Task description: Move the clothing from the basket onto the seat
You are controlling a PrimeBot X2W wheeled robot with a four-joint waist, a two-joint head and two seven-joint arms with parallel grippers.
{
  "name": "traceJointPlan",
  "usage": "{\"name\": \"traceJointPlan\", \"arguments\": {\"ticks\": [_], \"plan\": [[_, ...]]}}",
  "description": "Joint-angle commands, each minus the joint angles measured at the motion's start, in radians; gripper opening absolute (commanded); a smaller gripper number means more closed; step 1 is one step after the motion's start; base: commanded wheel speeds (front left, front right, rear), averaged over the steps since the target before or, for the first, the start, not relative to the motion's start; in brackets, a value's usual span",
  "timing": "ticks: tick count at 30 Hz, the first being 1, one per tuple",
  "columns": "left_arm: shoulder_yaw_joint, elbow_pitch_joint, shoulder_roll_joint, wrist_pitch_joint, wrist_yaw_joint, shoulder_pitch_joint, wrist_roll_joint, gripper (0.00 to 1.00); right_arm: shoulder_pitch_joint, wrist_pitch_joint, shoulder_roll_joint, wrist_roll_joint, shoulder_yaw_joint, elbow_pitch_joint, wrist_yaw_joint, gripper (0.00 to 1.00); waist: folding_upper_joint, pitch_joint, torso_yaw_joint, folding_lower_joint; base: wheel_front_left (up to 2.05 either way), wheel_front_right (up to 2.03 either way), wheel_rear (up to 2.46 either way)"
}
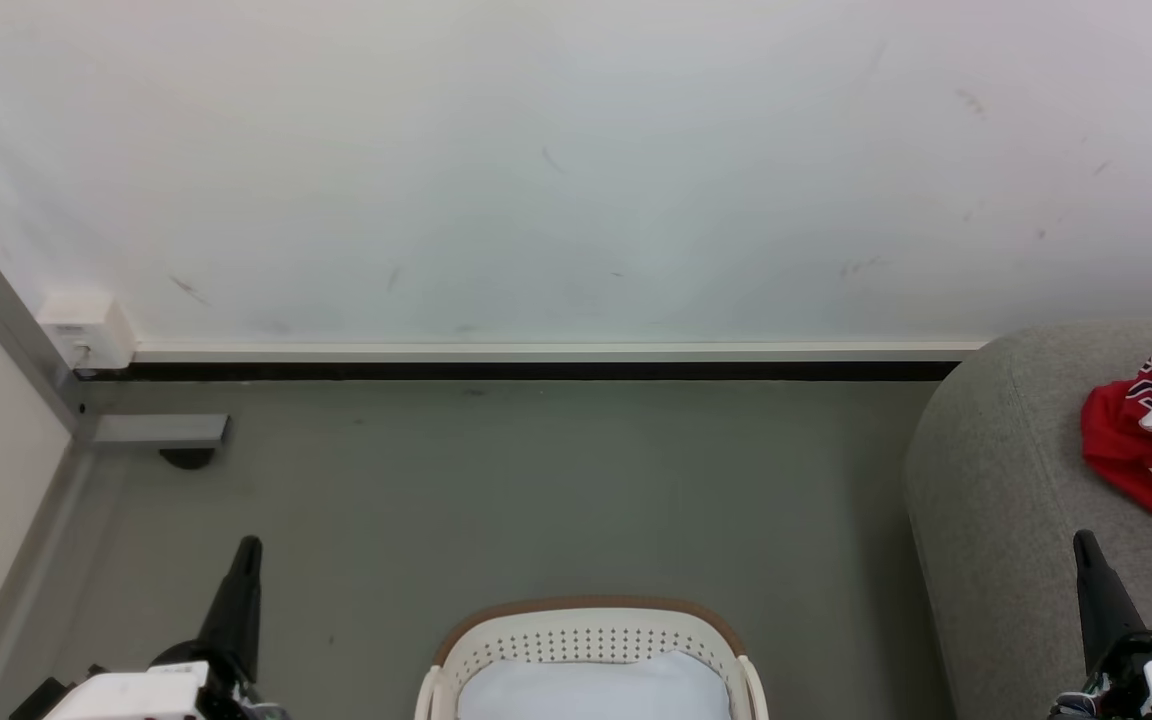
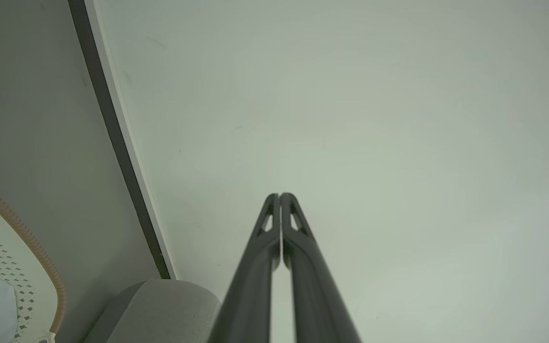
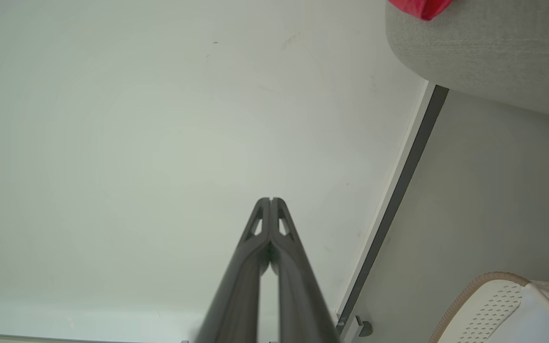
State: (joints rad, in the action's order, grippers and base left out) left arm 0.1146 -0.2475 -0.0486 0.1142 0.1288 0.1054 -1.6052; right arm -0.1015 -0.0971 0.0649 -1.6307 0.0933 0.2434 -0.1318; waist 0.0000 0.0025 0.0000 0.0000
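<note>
Grey floor [image 1: 536, 480] is seen around the basket [image 1: 591, 640]. The clothing [image 1: 1151, 440] is heaped on the seat [image 1: 996, 480], inside its rounded edge. Both the left gripper [image 1: 248, 545] and the right gripper [image 1: 1084, 540] are pressed closed, empty.

basket [image 1: 591, 640] near half cut by bottom edge, clothing [image 1: 1131, 440] clipped at right edge, seat [image 1: 996, 500] runs off right and bottom

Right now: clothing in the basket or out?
Out. Red clothing lies bunched on the seat; the visible part of the basket holds a white pad, though its near end is cut off.
</note>
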Motion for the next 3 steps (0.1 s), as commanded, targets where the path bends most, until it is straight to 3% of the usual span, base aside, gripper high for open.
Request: {"name": "traceJointPlan", "arguments": {"ticks": [1, 3], "plan": [[0.002, 0.002, -0.002, 0.004, 0.004, 0.009, -0.013, 0.00, -0.012, -0.003, 0.002, 0.001, 0.002, 0.003, 0.002, 0.00, 0.0000, 0.000, 0.000, 0.0000, 0.00, 0.00, 0.00], [0.002, 0.002, -0.002, 0.004, 0.004, 0.009, -0.013, 0.00, -0.012, -0.004, 0.001, 0.001, 0.003, 0.003, 0.002, 0.00, 0.0000, 0.000, 0.000, 0.0000, 0.00, 0.00, 0.00]]}}
